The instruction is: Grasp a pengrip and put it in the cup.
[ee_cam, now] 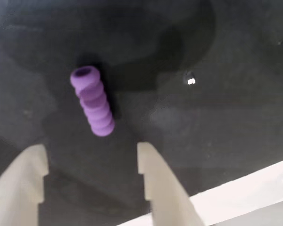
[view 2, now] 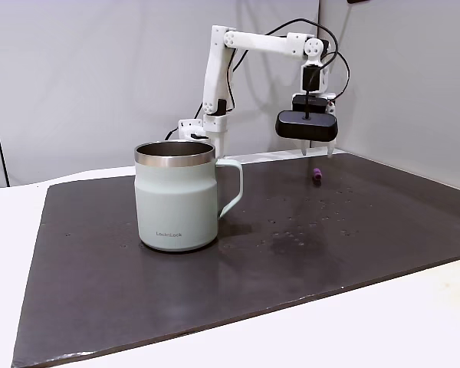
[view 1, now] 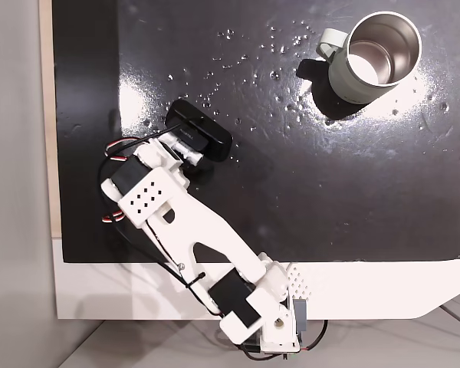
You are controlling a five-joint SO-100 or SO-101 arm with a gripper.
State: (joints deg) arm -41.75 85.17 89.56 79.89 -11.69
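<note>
Pengrip [ee_cam: 92, 101] lying flat on the dark tabletop [ee_cam: 217, 122], untouched, just ahead of the pincer [ee_cam: 92, 160] and in line with the gap. Pincer partly open, holding nothing, hovering above it. Cup [view 2: 175, 196] upright, well apart from both.

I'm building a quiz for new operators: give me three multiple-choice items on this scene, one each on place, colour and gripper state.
1. Where is the small ribbed purple pengrip?
A. inside the mug
B. lying on the dark mat
C. clamped between the fingers

2. What colour is the outside of the steel-lined mug?
A. pale grey-green
B. red
C. black

3. How does the gripper stand?
A. shut on the pengrip
B. shut and empty
C. open

Answers: 1 B, the wrist view shows it flat on the mat ahead of the fingers. 2 A, seen in a fixed view. 3 C, a modest gap separates the fingers.
</note>
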